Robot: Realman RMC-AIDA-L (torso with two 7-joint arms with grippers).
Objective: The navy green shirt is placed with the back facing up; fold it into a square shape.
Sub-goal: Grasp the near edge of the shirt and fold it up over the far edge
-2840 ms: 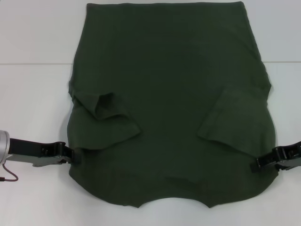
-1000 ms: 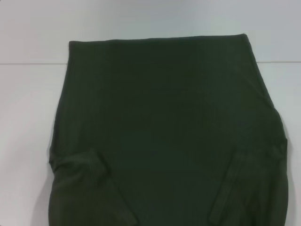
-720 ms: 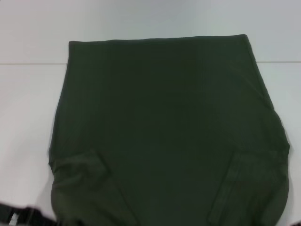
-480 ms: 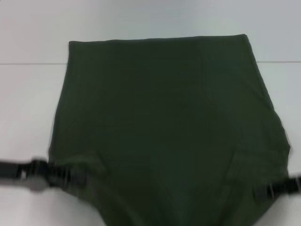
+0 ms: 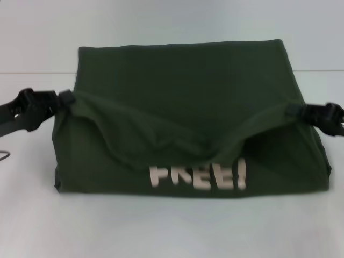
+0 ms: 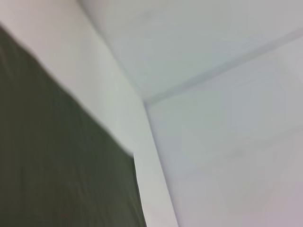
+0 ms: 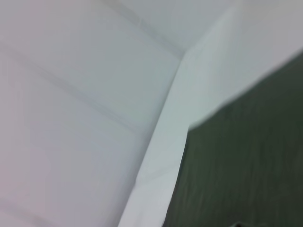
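Item: shirt (image 5: 183, 91), dark olive green, soft matte cloth. Location: middle of the white table (image 5: 172, 226), spanning from about 9 o'clock to 3 o'clock in the head view, with its far edge toward 12 o'clock and a folded near edge toward 6 o'clock. Condition: partly folded. An upper layer is lifted at both side ends and sags in a shallow curve across the middle. Below the sag, a strip of the underside shows pale block lettering (image 5: 198, 176) near 6 o'clock, so this shirt is not fully plain.

Item: left gripper (image 5: 60, 100), black, at 9 o'clock. Pinched closed on the left end of the raised layer.

Item: right gripper (image 5: 293, 111), black, at 3 o'clock. Clamped likewise on the right end of the same layer.

Reason for holds: judged, the two grips at opposite ends keep the layer stretched and level so it can be carried toward 12 o'clock and laid flat without bunching. The slack in the centre suggests the tension is only moderate.

Orientation: the bundle's long axis runs from 9 to 3 o'clock, and it is wider than it is deep. The closed fold faces 6 o'clock. The lettering reads upright from the robot's side.

Wrist views: each shows only a patch of green cloth against the pale table and walls. The fingers are not seen there.

Status, judged: a lengthwise fold is in hand and the square is not yet formed.
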